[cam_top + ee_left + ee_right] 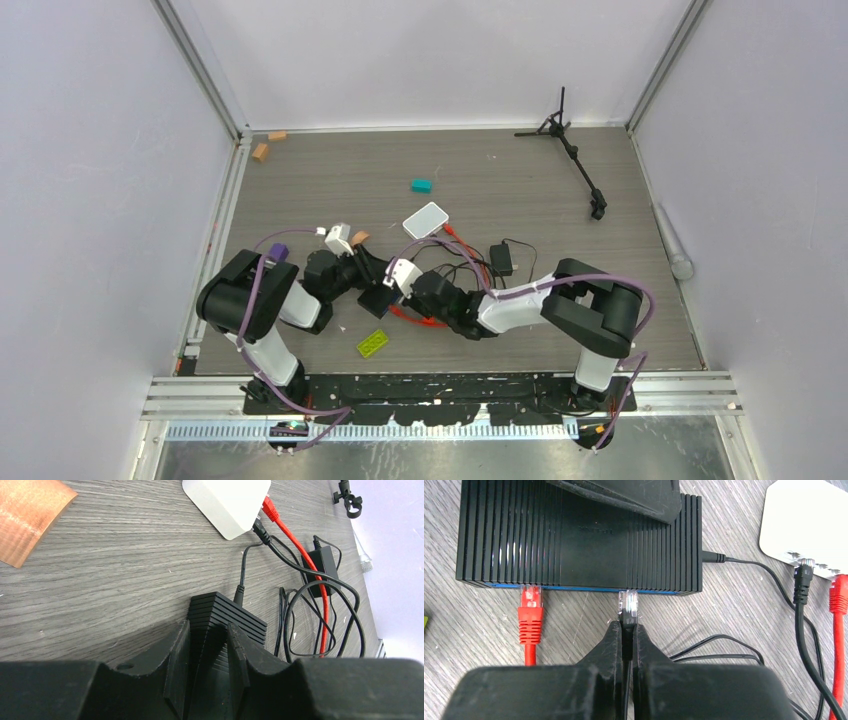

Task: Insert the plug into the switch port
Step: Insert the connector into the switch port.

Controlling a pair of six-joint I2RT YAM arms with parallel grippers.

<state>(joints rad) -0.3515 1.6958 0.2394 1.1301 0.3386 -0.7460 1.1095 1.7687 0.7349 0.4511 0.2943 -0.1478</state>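
Two grippers engaged: left gripper (207,650) clamped on the switch (574,535), right gripper (626,635) pinching the plug (628,602) at the port (628,591); best pushed straight and level, switch braced.

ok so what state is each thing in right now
switch: held at one edge by the left gripper
left gripper: jaws shut on the switch
right gripper: jaws shut on the clear plug
clear plug: tip at a switch port, depth unclear
red plug: seated in a switch port
white box: black cable and red cable plugged in
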